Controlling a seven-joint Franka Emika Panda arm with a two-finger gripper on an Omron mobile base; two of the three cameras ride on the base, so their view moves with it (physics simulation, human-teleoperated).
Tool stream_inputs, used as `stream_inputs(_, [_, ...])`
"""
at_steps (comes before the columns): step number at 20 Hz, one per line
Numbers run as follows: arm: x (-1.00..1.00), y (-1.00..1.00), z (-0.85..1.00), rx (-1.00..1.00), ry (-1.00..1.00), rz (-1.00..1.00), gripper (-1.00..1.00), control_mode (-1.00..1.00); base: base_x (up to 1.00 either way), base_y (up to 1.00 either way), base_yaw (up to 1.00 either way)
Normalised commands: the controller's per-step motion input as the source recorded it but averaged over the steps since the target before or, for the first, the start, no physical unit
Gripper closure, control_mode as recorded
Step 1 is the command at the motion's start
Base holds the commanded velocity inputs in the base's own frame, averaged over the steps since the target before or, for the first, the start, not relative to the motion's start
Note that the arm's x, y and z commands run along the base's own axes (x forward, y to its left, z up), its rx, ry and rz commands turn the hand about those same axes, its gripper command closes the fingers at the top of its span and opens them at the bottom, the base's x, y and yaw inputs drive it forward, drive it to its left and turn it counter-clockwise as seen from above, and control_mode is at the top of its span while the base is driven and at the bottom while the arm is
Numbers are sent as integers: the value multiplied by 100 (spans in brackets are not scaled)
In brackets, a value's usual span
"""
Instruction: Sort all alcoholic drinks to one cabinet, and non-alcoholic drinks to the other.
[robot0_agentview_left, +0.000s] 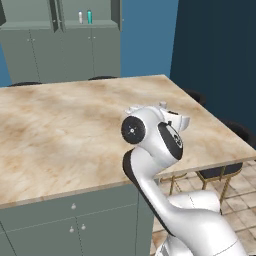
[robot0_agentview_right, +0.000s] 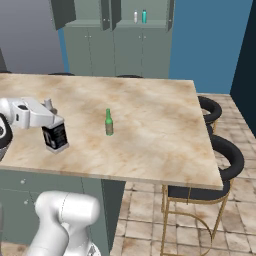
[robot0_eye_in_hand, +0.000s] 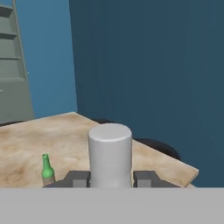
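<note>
Gripper (robot0_agentview_right: 50, 116) clamped on the black-labelled bottle (robot0_agentview_right: 55, 136) at its neck, over the countertop (robot0_agentview_right: 150, 115); green bottle (robot0_agentview_right: 108, 123) stands just beyond it.

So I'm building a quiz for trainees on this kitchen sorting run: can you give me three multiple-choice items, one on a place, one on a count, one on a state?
1. Where does the slim green glass bottle stand?
A. On the marble-patterned island counter
B. In the far cabinet
C. On a stool

2. How many small bottles stand on the open shelf of the grey-green far cabinet?
A. None
B. Two
C. Four

3. What state is the tool in?
A. Wide open over the counter
B. Shut on the square clear bottle with the black label
C. Shut on the green bottle

Answers: 1 A, it stands upright mid-counter in the right base view. 2 B, the white bottle and the teal bottle stand side by side. 3 B, the fingers flank its grey cap in the hand view.
</note>
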Motion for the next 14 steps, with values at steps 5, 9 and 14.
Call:
stream_inputs(5, [-3, 0, 0, 0, -1, 0, 100, -100, 0, 0, 0])
stream_inputs(9, [-7, 0, 0, 0, -2, 0, 100, 100, -36, 0, 0])
stream_inputs(14, [0, 0, 0, 0, 0, 0, 100, 100, -53, 0, 0])
